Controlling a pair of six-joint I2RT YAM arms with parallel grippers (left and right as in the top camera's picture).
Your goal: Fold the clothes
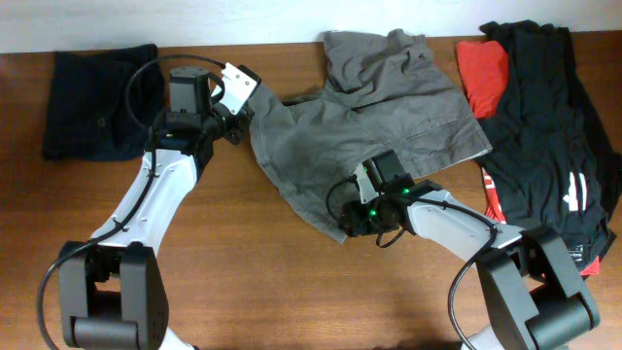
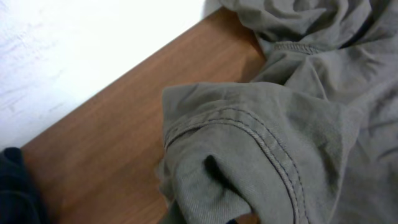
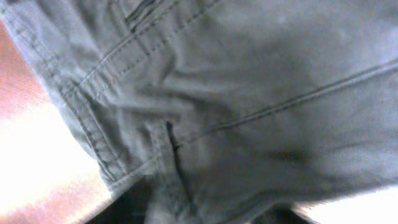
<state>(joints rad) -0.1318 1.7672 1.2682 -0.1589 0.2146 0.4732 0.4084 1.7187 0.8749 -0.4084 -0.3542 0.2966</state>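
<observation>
Wooden table (image 1: 292, 292), white wall behind. At centre the grey garment (image 1: 389, 117) is spread crumpled, not yet folded. Its left edge is met by the left gripper (image 1: 236, 124), its lower hem by the right gripper (image 1: 355, 219). The left gripper is closed, the right about half open and closing; fabric fills both wrist views. At far left the navy garment (image 1: 92, 102) lies apparently folded. At right the black garment (image 1: 544, 117) and red garment (image 1: 483, 73) are heaped, judged still to be done.

brown wooden table (image 1: 292, 292) | far left: navy garment (image 1: 92, 102) | middle: grey garment (image 1: 389, 107), rumpled | right: black garment (image 1: 544, 126) with white marks, overlapping red garment (image 1: 483, 73)
</observation>
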